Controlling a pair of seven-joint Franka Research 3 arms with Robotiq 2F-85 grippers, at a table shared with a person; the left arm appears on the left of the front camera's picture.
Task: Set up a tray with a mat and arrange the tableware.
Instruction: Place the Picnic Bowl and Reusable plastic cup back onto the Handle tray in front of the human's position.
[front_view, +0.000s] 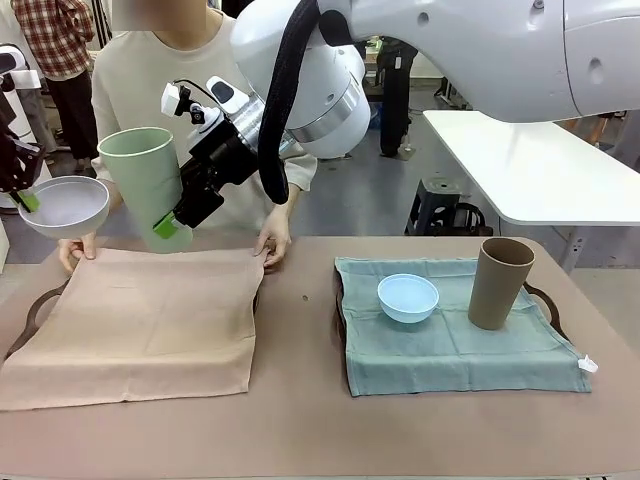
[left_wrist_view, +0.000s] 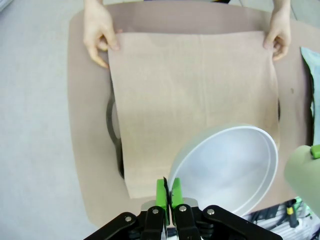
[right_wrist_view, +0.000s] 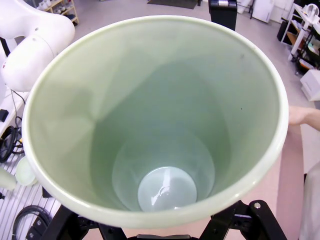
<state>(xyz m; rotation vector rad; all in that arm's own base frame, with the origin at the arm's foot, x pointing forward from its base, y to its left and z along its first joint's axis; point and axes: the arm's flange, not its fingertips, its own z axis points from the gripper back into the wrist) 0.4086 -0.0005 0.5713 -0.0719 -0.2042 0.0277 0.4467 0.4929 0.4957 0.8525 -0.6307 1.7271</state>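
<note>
Nearest, a pinkish-beige cloth mat (front_view: 135, 320) covers the left tray. Above it, left hand (left_wrist_view: 168, 192) pinches the white shallow bowl's (front_view: 63, 204) rim; right hand (front_view: 172, 226) clasps the pale green tumbler (front_view: 145, 175).

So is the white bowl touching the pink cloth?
Apart. In the front view the white bowl hangs pinched in the left pincer, well above the pink cloth.
</note>
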